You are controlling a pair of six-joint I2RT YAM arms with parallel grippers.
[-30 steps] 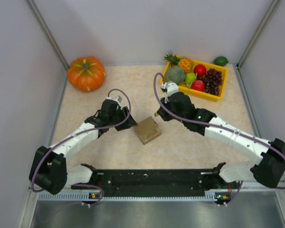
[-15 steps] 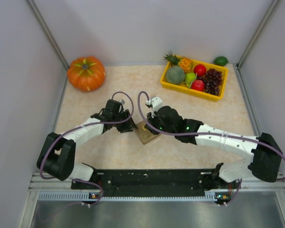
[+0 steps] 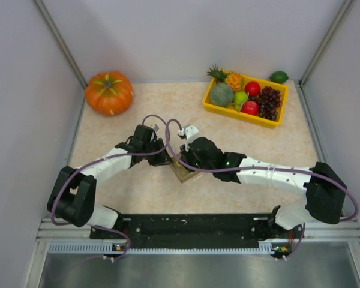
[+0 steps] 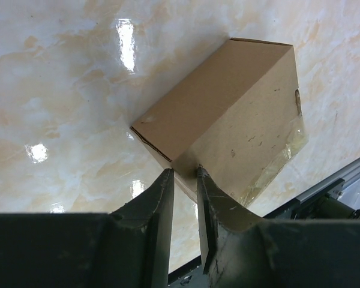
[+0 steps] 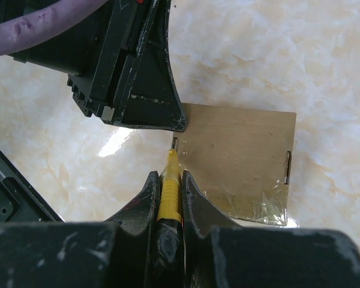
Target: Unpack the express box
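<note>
The cardboard box point(image 3: 186, 172) sits mid-table, well apart from the pumpkin point(image 3: 108, 92). The left gripper point(image 4: 185, 180) presses against the box's corner, fingers nearly together and holding nothing. The right gripper point(image 5: 168, 180) clamps a yellow knife point(image 5: 169, 186), its tip at the box's top edge.

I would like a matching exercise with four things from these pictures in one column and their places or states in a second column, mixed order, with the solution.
Things:
1. pumpkin
2. cardboard box
3. yellow tray
4. right claw

Places or states:
A. holds fruit, far right of the table
B. shut on a yellow cutter
C. far left corner
D. between the two claws, flaps closed

Pairs: 1-C, 2-D, 3-A, 4-B
</note>
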